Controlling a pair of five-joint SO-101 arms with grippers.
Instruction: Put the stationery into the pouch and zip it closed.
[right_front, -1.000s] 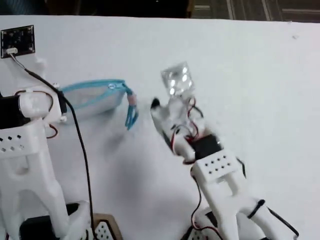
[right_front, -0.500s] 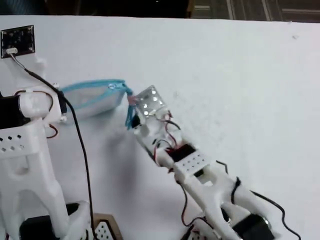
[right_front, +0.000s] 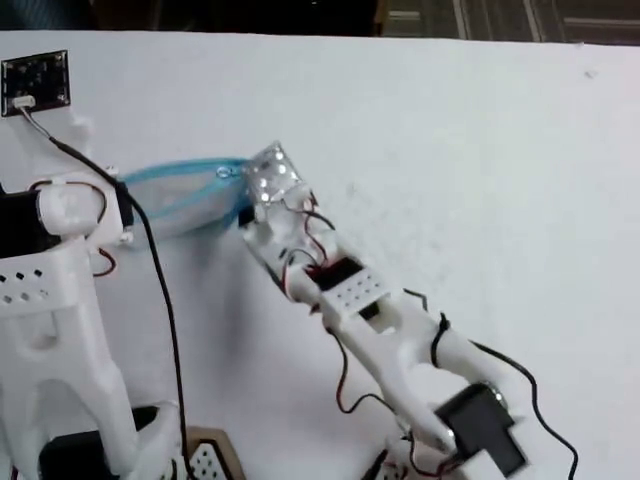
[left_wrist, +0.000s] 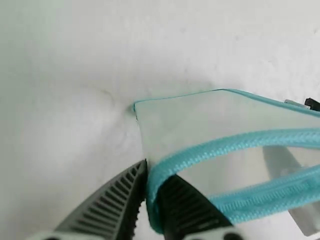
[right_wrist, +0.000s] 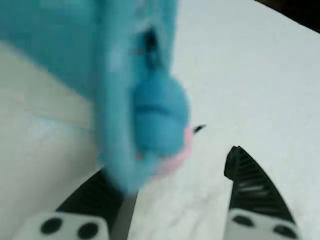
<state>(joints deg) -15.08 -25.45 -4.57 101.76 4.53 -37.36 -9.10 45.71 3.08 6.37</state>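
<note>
Pouch (right_front: 185, 195): held up by the left gripper, left side.
Left gripper (left_wrist: 147, 170): fingers clamped on the pouch's zip edge.
Right gripper (right_wrist: 172, 165): fingers spread wide, zip pull (right_wrist: 157, 110) seen between them.

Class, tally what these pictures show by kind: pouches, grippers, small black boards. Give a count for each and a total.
Pouch: 1
Grippers: 2 (left gripper, right gripper)
Small black board: 1
Total: 4
</note>
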